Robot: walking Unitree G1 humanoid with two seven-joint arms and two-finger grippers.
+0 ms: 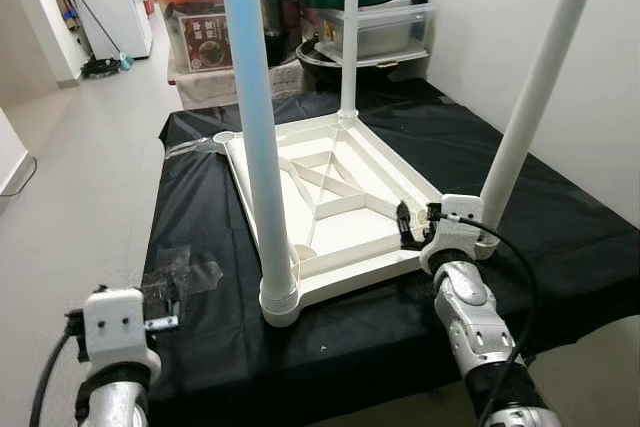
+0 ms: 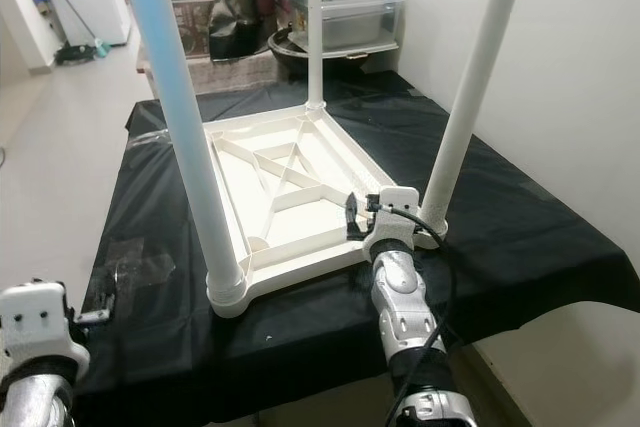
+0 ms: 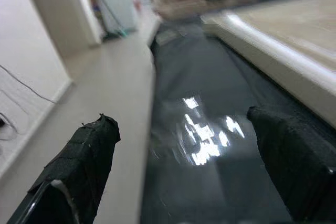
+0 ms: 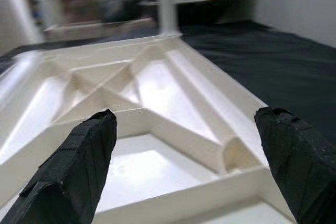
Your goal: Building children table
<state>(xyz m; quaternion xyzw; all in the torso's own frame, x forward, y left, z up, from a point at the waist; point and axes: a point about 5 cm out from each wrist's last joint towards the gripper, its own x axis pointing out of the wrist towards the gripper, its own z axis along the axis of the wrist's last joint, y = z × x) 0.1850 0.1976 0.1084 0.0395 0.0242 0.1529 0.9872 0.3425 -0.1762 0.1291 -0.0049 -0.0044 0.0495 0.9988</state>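
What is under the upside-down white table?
A black cloth lies under the upside-down white plastic table with three legs fitted. What the cloth rests on is covered.

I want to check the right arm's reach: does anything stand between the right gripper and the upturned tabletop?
Nothing visible does. The right gripper hangs open right at the near edge of the tabletop, its ribbed underside directly ahead.

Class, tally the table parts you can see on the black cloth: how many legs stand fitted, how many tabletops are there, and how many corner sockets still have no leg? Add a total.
Fitted legs: 3 (near left, near right, far)
Upturned tabletop: 1
Corner socket without a leg: 1
Total: 5
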